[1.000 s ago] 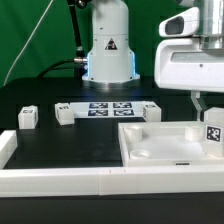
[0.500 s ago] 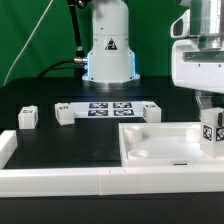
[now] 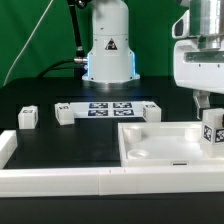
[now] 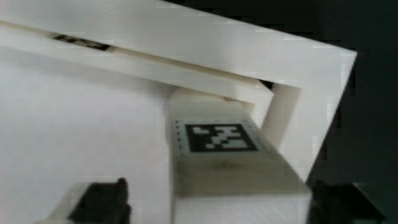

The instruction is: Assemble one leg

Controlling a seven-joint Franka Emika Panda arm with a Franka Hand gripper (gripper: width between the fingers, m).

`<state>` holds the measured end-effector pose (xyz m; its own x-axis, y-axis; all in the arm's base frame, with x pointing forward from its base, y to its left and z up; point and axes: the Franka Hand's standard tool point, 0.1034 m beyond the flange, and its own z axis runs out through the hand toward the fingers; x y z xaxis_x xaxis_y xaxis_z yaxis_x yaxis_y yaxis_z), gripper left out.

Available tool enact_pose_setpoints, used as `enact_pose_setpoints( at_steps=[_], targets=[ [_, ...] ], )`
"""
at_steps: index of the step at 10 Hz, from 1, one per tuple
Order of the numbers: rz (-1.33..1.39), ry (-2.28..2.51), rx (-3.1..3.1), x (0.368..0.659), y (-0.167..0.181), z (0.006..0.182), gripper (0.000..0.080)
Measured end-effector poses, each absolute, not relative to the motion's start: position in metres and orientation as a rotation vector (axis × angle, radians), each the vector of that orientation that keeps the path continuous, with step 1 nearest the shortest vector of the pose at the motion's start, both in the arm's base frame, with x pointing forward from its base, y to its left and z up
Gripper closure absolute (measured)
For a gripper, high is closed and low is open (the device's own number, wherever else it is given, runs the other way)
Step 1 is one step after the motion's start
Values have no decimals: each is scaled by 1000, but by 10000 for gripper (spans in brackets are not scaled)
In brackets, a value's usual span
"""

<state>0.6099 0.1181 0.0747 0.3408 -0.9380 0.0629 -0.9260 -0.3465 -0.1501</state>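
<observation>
Here, gripper (image 3: 211, 108) releasing tagged leg (image 3: 211, 130), tray (image 3: 150, 140) corner

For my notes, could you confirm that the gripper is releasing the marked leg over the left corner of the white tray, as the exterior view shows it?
Not quite: in the exterior view, the gripper releases the leg at the white tray's right corner, not its left.

We saw a white robot arm (image 3: 199, 52) with a round white base (image 3: 108, 45), black triangle sticker, blue glowing ring.
</observation>
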Motion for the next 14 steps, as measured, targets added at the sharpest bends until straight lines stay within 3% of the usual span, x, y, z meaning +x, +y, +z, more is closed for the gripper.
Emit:
enact_pose_setpoints(
  at_steps=[1,2,14],
  targets=[
    [-219,1593,-2607,610,118,75,178],
    [-226,1461,-2691,610,119,75,158],
    [-266,1,-3170,611,114,75,150]
  ],
)
